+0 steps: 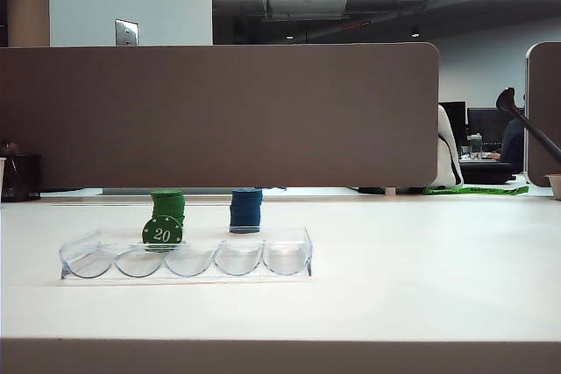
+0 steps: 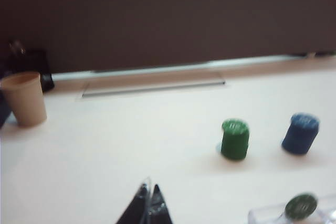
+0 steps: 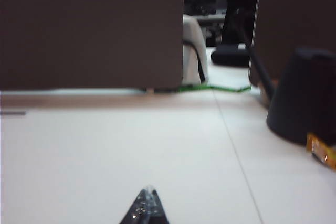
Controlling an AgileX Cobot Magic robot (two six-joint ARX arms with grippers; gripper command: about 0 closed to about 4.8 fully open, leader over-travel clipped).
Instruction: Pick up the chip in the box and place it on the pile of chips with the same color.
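Both grippers are pinching shut on nothing: left gripper [image 2: 148,203], right gripper [image 3: 147,203]. Nothing is getting done yet. Well ahead of the left jaws, the chip [image 2: 301,206] is standing in the box [image 1: 184,260], and the pile of chips [image 2: 234,139] is waiting beyond.

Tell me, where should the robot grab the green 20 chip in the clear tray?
Probably by its top edge, from above. The chip stands on edge in a slot of the tray, face forward, so its upper half sticks out. Both the left gripper and right gripper are shut, well away from it.
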